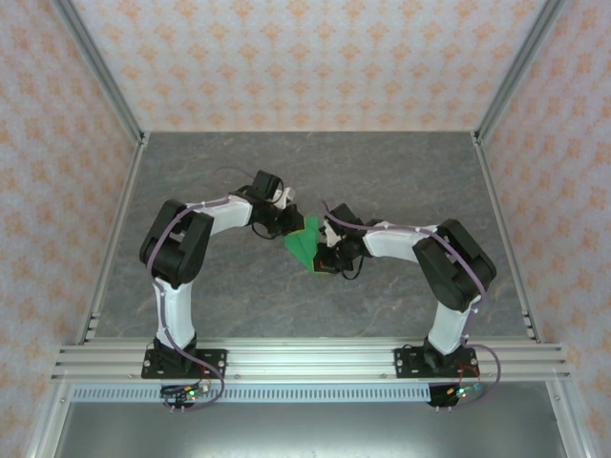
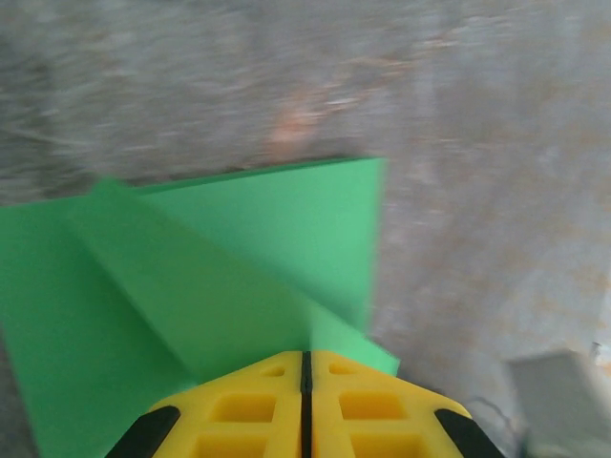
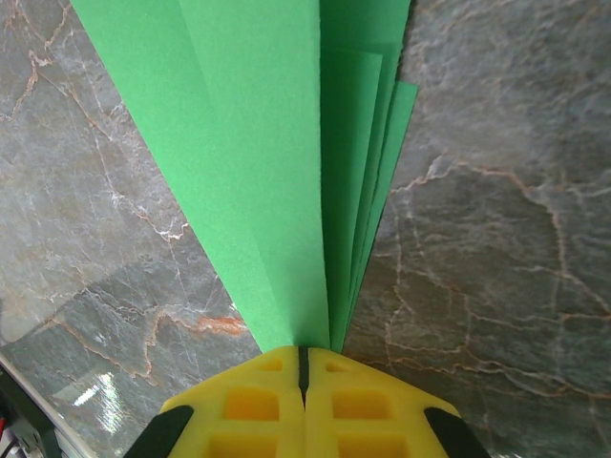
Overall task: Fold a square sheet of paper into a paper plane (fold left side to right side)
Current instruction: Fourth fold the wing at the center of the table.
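My left fingers (image 2: 243,405) pressed together on one edge of the creased green paper (image 1: 304,246), my right fingers (image 3: 358,405) pinching its stacked folds (layers fanning out), paper between both arms, over the middle of the grey table (image 1: 382,172)

Near the middle of the grey counter (image 1: 239,305), the left hand (image 1: 289,220) and the right hand (image 1: 323,250) meet from opposite sides at a folded, pointed green paper (image 1: 302,246) held between them.
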Motion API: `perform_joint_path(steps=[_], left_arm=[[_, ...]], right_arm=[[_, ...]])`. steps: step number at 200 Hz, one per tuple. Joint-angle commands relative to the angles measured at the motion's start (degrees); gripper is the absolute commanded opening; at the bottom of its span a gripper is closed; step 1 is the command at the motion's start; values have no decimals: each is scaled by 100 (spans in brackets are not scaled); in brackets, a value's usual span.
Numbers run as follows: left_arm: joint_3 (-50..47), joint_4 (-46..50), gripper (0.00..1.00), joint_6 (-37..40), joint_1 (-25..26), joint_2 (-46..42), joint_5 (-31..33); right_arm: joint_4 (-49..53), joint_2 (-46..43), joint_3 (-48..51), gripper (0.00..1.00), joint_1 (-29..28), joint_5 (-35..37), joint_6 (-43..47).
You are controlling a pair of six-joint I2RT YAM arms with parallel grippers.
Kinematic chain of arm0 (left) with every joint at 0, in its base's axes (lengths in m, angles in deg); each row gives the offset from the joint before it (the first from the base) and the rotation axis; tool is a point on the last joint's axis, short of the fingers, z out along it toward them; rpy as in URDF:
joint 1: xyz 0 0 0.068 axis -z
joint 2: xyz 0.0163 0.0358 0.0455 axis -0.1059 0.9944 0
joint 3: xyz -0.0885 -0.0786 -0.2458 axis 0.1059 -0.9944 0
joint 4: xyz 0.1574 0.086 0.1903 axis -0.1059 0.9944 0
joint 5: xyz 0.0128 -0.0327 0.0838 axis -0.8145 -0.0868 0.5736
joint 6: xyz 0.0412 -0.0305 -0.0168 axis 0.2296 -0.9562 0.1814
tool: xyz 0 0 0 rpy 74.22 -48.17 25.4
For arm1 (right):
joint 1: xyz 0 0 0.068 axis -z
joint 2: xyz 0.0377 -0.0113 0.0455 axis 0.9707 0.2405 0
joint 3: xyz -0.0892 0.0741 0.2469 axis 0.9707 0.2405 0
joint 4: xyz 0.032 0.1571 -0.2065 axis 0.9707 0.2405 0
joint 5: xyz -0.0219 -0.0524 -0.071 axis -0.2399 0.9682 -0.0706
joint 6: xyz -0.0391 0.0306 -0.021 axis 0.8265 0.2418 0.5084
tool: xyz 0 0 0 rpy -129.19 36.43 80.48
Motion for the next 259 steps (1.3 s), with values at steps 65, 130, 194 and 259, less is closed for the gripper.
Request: perform_joint_path(steps=[65, 130, 194, 259], left_arm=[[131, 329, 9, 94, -33, 314, 695], [-52, 95, 10, 33, -30, 299, 563], [-83, 102, 9, 41, -29, 260, 562], [-56, 125, 9, 50, -29, 284, 598]], right_arm=[[1003, -641, 156, 0, -41, 370, 54], [-6, -658, -565, 0, -41, 369, -908], [-598, 450, -1095, 0, -91, 347, -1355], [-52, 589, -658, 0, -114, 519, -1168]])
